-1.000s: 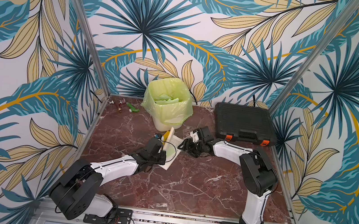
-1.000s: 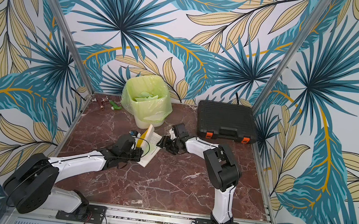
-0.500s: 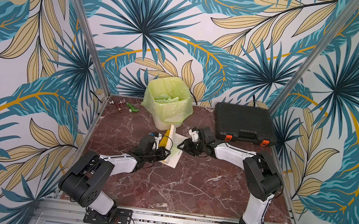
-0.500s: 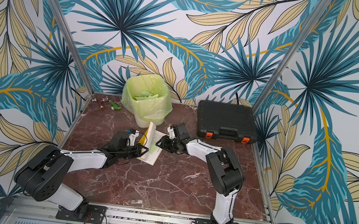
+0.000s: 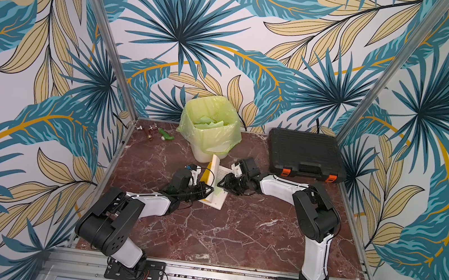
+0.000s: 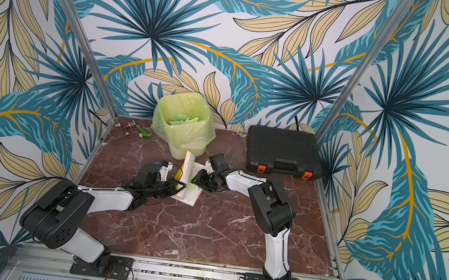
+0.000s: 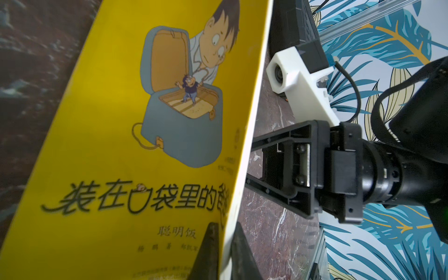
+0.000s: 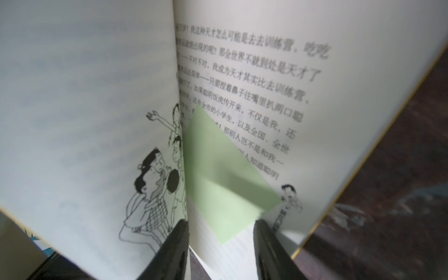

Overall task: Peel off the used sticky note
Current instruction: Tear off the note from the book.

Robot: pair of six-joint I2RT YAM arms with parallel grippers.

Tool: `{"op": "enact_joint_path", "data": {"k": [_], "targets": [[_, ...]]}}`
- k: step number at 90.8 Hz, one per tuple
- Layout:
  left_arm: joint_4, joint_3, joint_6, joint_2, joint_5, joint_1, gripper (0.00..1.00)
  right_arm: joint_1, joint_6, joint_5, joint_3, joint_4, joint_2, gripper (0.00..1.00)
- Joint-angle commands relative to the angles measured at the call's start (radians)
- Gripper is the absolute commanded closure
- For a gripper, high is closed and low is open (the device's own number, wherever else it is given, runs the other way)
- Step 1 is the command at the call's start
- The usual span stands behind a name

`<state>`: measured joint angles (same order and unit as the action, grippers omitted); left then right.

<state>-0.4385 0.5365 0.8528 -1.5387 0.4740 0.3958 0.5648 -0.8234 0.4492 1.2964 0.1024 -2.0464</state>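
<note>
Left pincer (image 7: pixel 225 230) is clamped on the book cover (image 7: pixel 121 116); right pincer (image 8: pixel 221 221) is held part-open astride the green sticky note (image 8: pixel 218 169).

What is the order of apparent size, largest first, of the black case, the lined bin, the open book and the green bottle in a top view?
1-2. black case and lined bin: they look about alike, so unranked.
3. open book.
4. green bottle, clearly smallest.

The table (image 5: pixel 219 234) (image 6: pixel 205 232) is overlooked from high in both top views; the book (image 7: pixel 121 145) (image 8: pixel 242 72) is shown close ahead of the fingers (image 7: pixel 208 252) in both wrist views.
</note>
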Motion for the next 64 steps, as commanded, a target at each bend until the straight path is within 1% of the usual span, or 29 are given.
{"op": "enact_joint_path", "data": {"k": [1, 9, 22, 31, 38, 44, 49, 50, 58, 64], "targets": [[-0.041, -0.021, 0.032, -0.006, 0.064, -0.003, 1.00, 0.009, -0.039, -0.025, 0.017, 0.009, -0.051, 0.53], [-0.050, -0.025, 0.040, -0.004, 0.069, -0.006, 1.00, 0.012, -0.040, -0.022, 0.030, -0.003, -0.067, 0.53], [-0.053, -0.027, 0.041, 0.005, 0.074, -0.010, 1.00, 0.012, 0.023, -0.062, 0.053, 0.054, -0.063, 0.53], [-0.057, -0.027, 0.045, 0.010, 0.092, -0.021, 1.00, 0.013, 0.072, -0.028, 0.059, 0.044, -0.063, 0.51], [-0.030, -0.022, 0.028, 0.020, 0.116, -0.036, 1.00, 0.013, 0.179, -0.054, 0.075, 0.098, -0.043, 0.49], [0.041, -0.006, -0.008, 0.040, 0.130, -0.055, 1.00, 0.013, 0.320, -0.096, 0.095, 0.187, -0.021, 0.46], [0.116, 0.012, -0.050, 0.068, 0.137, -0.069, 1.00, 0.013, 0.427, -0.102, 0.108, 0.230, -0.009, 0.44], [0.134, 0.015, -0.062, 0.074, 0.137, -0.072, 1.00, 0.014, 0.465, -0.101, 0.112, 0.230, -0.008, 0.43], [0.263, 0.054, -0.137, 0.107, 0.127, -0.091, 1.00, 0.021, 0.583, -0.117, 0.133, 0.295, -0.009, 0.41], [0.302, 0.071, -0.158, 0.120, 0.131, -0.110, 1.00, 0.032, 0.663, -0.161, 0.134, 0.323, -0.008, 0.39]]}}
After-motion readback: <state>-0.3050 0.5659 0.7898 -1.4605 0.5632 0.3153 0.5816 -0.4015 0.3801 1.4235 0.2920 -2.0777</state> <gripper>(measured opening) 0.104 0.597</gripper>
